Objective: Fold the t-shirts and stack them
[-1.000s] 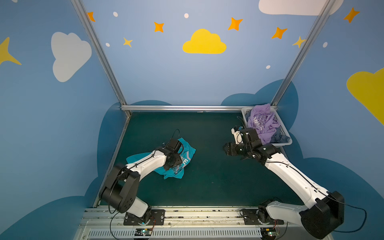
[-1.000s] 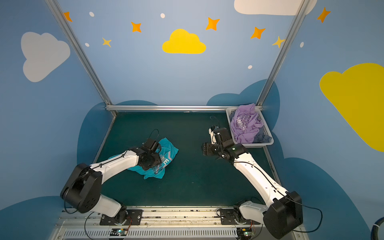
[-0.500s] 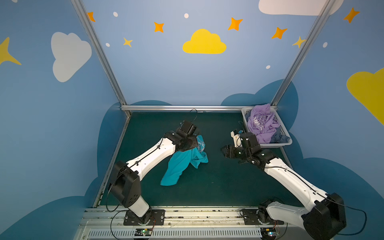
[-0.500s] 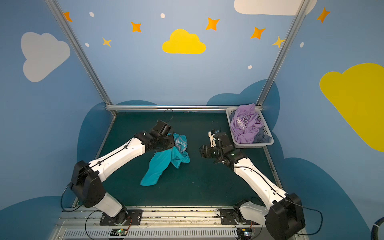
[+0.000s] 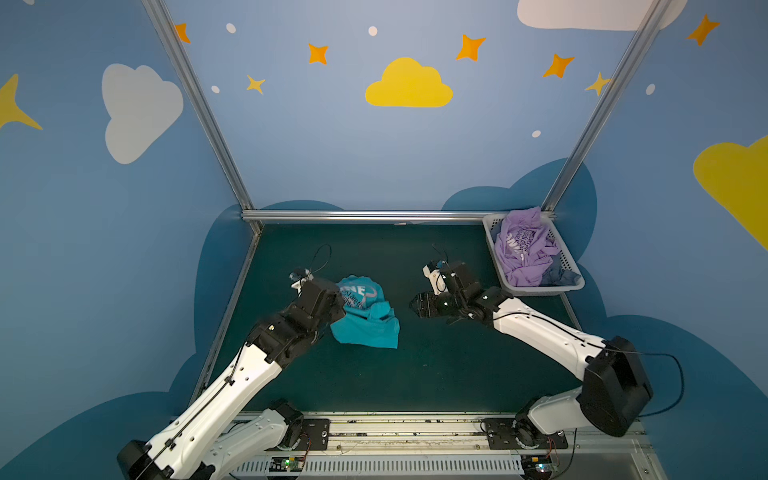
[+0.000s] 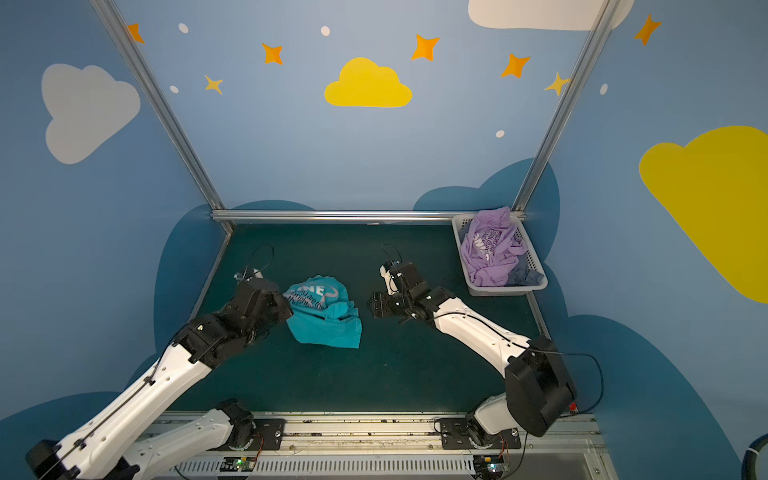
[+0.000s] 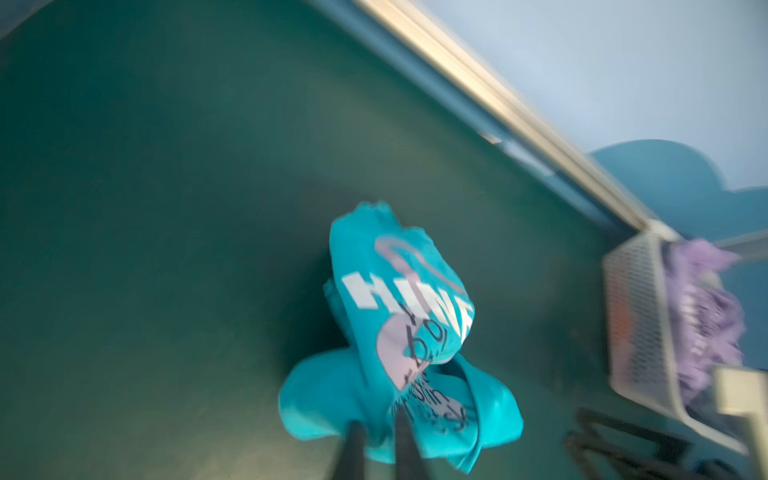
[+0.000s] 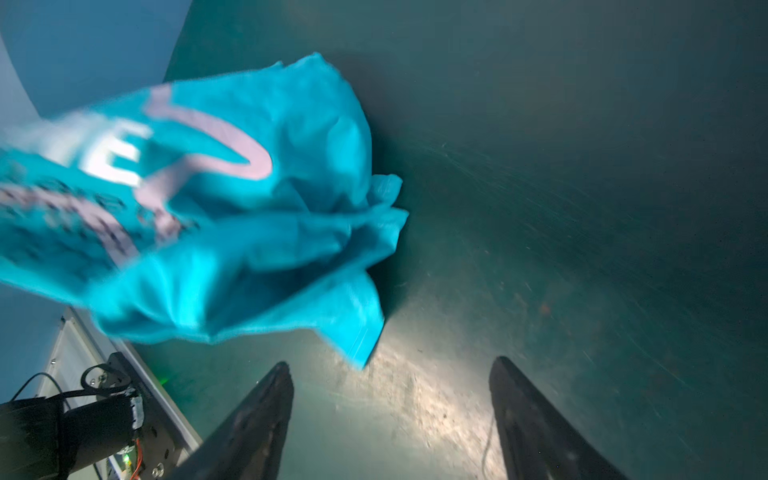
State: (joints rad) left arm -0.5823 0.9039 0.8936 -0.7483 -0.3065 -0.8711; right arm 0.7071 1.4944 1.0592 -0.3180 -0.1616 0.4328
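teal t-shirt (image 5: 365,318) lies crumpled in a loose heap on the green surface (image 5: 436,374), left of centre, print side up. white block letters "ne" read in both top views, "hine" in the left wrist view, with a pale curved outline and small dark text beside them. one flat edge spreads toward the front; a bunched fold sits on the side facing the right arm. left tool (image 7: 378,434) at the shirt's left edge, fingers close together, teal cloth showing in the narrow gap; view blurred, cannot tell whether it pinches the cloth. right tool (image 8: 390,365) spread wide, nothing between its fingers, near the shirt but apart from it. lavender t-shirt (image 5: 523,249) bunched in the white perforated basket (image 5: 540,289) at the far right corner, beside a dark blue cloth (image 5: 559,276).
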